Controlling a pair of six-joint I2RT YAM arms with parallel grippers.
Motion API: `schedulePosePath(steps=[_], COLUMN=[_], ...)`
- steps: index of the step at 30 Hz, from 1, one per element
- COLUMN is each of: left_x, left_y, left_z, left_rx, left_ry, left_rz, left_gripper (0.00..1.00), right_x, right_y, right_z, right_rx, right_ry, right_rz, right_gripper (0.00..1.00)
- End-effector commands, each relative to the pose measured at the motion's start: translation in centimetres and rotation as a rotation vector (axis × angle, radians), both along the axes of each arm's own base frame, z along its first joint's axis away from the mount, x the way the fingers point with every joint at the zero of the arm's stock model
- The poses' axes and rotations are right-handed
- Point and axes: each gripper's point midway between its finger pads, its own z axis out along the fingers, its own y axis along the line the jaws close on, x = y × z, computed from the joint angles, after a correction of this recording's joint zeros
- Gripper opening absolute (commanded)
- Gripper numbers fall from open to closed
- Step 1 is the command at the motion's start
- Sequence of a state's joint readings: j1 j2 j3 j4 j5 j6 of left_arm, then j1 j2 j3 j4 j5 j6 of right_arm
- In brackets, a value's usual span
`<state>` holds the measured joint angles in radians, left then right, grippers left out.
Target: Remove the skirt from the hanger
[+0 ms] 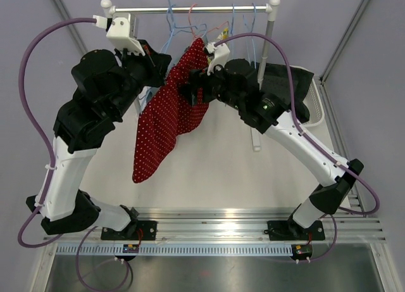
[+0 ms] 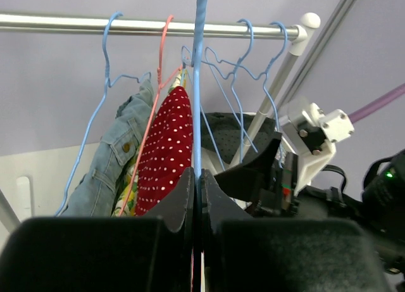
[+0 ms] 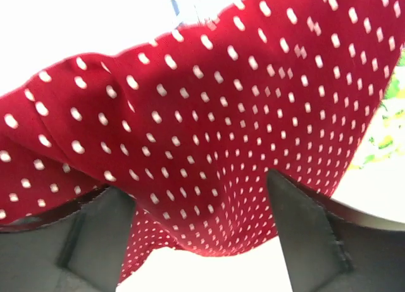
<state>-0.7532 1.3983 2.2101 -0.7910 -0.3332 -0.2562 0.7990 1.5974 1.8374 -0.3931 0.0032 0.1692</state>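
Red, white-dotted skirt (image 1: 168, 124) hangs limp from its blue hanger (image 2: 200, 83), trailing down-left.

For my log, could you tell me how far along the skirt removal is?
Done: left gripper clamped on the blue hanger. In hand: red skirt sits between spread fingers of the right gripper, grip unclear. Left: it hangs at the rail, not yet off.

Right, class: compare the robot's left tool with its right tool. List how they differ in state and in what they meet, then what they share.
The left tool is shut on a thin light-blue wire hanger; the right tool is open, fingers apart. The left tool pinches wire; the right tool has the red white-dotted fabric skirt lying between its fingers. Both are raised near the metal clothes rail.
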Motion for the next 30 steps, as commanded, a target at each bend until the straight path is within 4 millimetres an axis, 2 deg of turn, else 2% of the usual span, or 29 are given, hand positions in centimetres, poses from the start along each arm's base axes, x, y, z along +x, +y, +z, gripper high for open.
schedulePosePath(steps=[1,2,4,5,6,7,8,9,10,11,12,13,14,15,16,17,20,21,22,23,25,26,28,30], left_x=[-1.3,-1.6,-1.7,-1.7,-1.8,-1.7,-1.7,-1.5,-1.4,-1.3,-1.2,-0.8,-0.7,-0.4,-0.2,0.0,0.4,0.5,0.6,0.7,0.8,1.1,1.0,1.3], left_y=[-1.0,-0.9,-1.0,-1.0,-0.9,-0.8,-0.7,-0.4,-0.3,-0.2,0.1,0.7,1.1,1.8,1.8,1.9,2.1,2.3,2.0,1.9,1.9,1.5,1.5,1.4], left_z=[2.8,3.1,3.0,3.0,3.2,3.0,3.1,3.0,2.9,2.7,2.7,2.5,2.3,2.1,1.7,1.5,1.2,1.2,1.0,0.9,0.9,0.6,0.7,0.6], left_rx=[-0.116,-0.132,-0.141,-0.146,-0.153,-0.153,-0.155,-0.155,-0.146,-0.136,-0.13,-0.118,-0.094,-0.084,-0.063,-0.055,-0.035,-0.034,-0.021,-0.013,0.005,0.021,0.035,0.052], left_ry=[-0.068,-0.073,-0.071,-0.072,-0.077,-0.074,-0.076,-0.073,-0.07,-0.068,-0.071,-0.066,-0.065,-0.061,-0.058,-0.054,-0.05,-0.051,-0.051,-0.05,-0.056,-0.051,-0.058,-0.056], left_rz=[-0.069,-0.073,-0.079,-0.077,-0.078,-0.07,-0.064,-0.046,-0.033,-0.021,-0.001,0.047,0.072,0.117,0.13,0.146,0.179,0.194,0.193,0.198,0.217,0.22,0.235,0.252], left_gripper=[0.0,0.0,0.0,0.0,0.0,0.0,0.0,0.0,0.0,0.0,0.0,0.0,0.0,0.0,0.0,0.0,0.0,0.0,0.0,0.0,0.0,0.0,0.0,0.0], right_x=[-0.2,-0.2,-1.0,-1.7,-1.7,-2.2,-2.1,-3.0,-3.6,-3.7,-5.1,-5.7,-6.1,-8.0,-8.8,-10.8,-14.0,-16.6,-17.8,-19.6,-20.6,-21.2,-21.2,-21.1], right_y=[1.5,1.8,2.5,2.7,2.5,2.6,2.3,1.2,0.7,0.0,-2.0,-3.1,-4.2,-6.8,-8.3,-11.1,-15.8,-19.6,-21.5,-25.3,-28.3,-31.0,-32.4,-34.7], right_z=[4.1,4.1,4.0,4.2,4.4,4.9,4.0,5.4,5.9,4.8,6.8,7.2,6.6,8.9,9.3,11.1,13.0,15.0,15.6,16.8,16.7,17.5,17.1,17.5], right_rx=[0.104,0.107,0.117,0.127,0.133,0.149,0.14,0.166,0.184,0.171,0.212,0.226,0.223,0.279,0.287,0.336,0.397,0.478,0.507,0.56,0.551,0.565,0.524,0.517], right_ry=[-0.111,-0.118,-0.13,-0.147,-0.153,-0.167,-0.161,-0.183,-0.196,-0.185,-0.211,-0.215,-0.205,-0.237,-0.241,-0.273,-0.316,-0.373,-0.398,-0.446,-0.457,-0.478,-0.471,-0.469], right_rz=[-0.005,-0.004,0.018,0.033,0.026,0.027,0.0,-0.009,-0.014,-0.037,-0.053,-0.064,-0.087,-0.094,-0.11,-0.115,-0.136,-0.147,-0.161,-0.208,-0.272,-0.339,-0.389,-0.482], right_gripper=[0.77,0.61,0.41,0.17,0.06,0.01,0.0,0.0,0.0,0.0,0.0,0.0,0.0,0.0,0.0,0.0,0.0,0.0,0.0,0.0,0.0,0.0,0.0,0.0])
